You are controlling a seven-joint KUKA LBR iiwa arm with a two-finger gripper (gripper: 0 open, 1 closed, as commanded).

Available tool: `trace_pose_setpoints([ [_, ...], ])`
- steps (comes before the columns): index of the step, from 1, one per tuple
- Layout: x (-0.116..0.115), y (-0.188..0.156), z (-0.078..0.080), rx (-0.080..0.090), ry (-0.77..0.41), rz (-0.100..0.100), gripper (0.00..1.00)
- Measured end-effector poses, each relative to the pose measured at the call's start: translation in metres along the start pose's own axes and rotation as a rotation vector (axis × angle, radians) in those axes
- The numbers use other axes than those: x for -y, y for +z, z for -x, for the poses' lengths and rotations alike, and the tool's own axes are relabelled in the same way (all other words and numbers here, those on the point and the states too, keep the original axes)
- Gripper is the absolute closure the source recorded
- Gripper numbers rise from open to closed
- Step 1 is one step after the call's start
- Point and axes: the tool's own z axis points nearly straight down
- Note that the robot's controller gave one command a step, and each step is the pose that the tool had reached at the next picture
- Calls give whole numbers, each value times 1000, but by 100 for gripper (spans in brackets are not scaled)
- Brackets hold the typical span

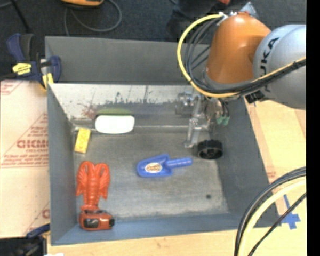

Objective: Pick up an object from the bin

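in the grey bin (240, 143), at the lower left corner, a small red-and-black item (96, 221) is seen touching a red lobster toy (93, 180). a blue scoop-like piece (161, 166) is laid at the centre. right of centre, a small black round piece (209, 151) is found just beside the pincer (199, 137); whether that is open or closed cannot be told. farther, upper left, a yellow block (82, 141) and a white oval (114, 124) are placed.
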Motion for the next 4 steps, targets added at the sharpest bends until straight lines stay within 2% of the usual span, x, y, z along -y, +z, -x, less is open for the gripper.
trace_pose_setpoints([
  [1, 0, -5, 1, 7, 0, 0, 0],
  [2, -19, 41, -25, 9, 5, 1, 0],
  [3, -21, 77, -41, 6, 17, 1, 0],
  [4, -36, 108, -45, 6, -3, -1, 0],
])
